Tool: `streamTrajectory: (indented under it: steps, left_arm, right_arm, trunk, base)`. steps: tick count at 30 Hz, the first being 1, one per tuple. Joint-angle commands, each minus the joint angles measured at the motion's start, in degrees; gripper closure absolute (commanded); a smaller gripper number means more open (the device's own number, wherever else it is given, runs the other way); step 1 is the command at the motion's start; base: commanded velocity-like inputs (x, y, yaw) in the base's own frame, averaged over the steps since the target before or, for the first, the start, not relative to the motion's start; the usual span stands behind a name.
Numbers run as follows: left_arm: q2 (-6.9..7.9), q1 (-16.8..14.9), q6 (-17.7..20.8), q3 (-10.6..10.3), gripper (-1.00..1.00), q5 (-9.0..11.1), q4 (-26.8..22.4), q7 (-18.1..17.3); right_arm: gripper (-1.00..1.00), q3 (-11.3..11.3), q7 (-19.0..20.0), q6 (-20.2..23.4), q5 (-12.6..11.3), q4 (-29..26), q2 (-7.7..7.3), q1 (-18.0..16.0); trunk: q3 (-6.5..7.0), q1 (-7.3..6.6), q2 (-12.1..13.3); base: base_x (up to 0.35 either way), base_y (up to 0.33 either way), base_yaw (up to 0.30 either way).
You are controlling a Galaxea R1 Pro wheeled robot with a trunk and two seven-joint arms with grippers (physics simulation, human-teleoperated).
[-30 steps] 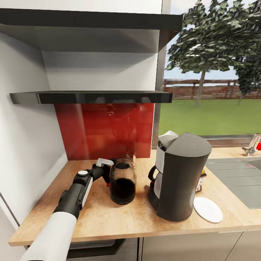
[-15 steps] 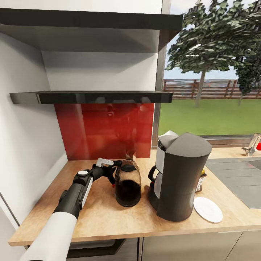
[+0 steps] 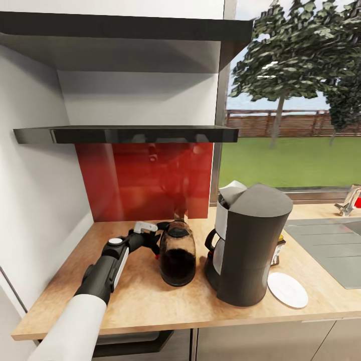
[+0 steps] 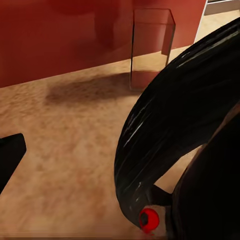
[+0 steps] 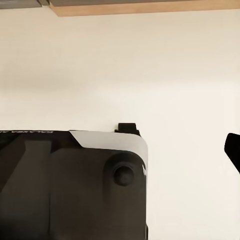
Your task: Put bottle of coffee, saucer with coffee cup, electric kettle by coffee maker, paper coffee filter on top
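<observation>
Reaching over the kitchen countertop [image 3: 140, 301], our left gripper [image 3: 154, 241] sits at the electric kettle [image 3: 177, 253]'s loop handle; we cannot tell whether it grips. We judge the kettle heavy, smooth and fragile, best held by the handle. Just beyond stands the coffee maker [image 3: 250, 245].

Head view: white wall [image 3: 35, 200] fills the left of frame, meeting a glossy red backsplash panel [image 3: 145, 180] at centre. Thick dark shelf [image 3: 125, 27] across the top; white wall panel beneath it. Window [image 3: 296, 100] at right, grey vertical frame at its left edge. Outside: green lawn [image 3: 291, 163], brown wooden fence [image 3: 291, 123], leafy tree [image 3: 301, 50] upper right, pale sky. Even daylight, soft shadows. Light-grey cabinet fronts [image 3: 260, 343] along the bottom edge. Right wrist view: pale cream floor [image 5: 150, 65].
</observation>
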Motion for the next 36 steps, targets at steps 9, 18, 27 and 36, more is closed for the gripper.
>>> streamTrajectory:
  steps: [9, 18, 27, 36]
  left_arm:
    - [-0.06, 0.0, 0.1, 0.3, -1.00, -0.4, 0.9, -0.7]
    - [-0.08, 0.0, 0.1, 0.3, -1.00, -0.4, 1.0, -0.7]
    - [-0.03, 0.0, 0.0, 0.3, -1.00, -0.4, 1.0, -0.7]
    - [-0.03, 0.0, 0.1, 0.3, -1.00, -0.5, 1.0, -0.6]
  right_arm:
    - [-1.00, -0.5, -0.1, -0.2, 0.5, 0.0, 0.00, 0.0]
    - [-1.00, -0.5, -0.1, -0.2, 0.5, 0.0, 0.00, 0.0]
    - [-1.00, -0.5, -0.1, -0.2, 0.5, 0.0, -0.04, 0.0]
    - [-1.00, -0.5, -0.1, -0.2, 0.5, 0.0, -0.06, 0.0]
  trunk:
    - [-0.12, 0.02, -0.1]
    - [-0.12, 0.02, -0.1]
    - [-0.12, 0.02, -0.1]
    - [-0.12, 0.02, -0.1]
  base:
    - [0.000, 0.000, 0.000]
    - [0.000, 0.000, 0.000]
    - [-0.049, -0.096, 0.000]
    - [-0.001, -0.001, 0.000]
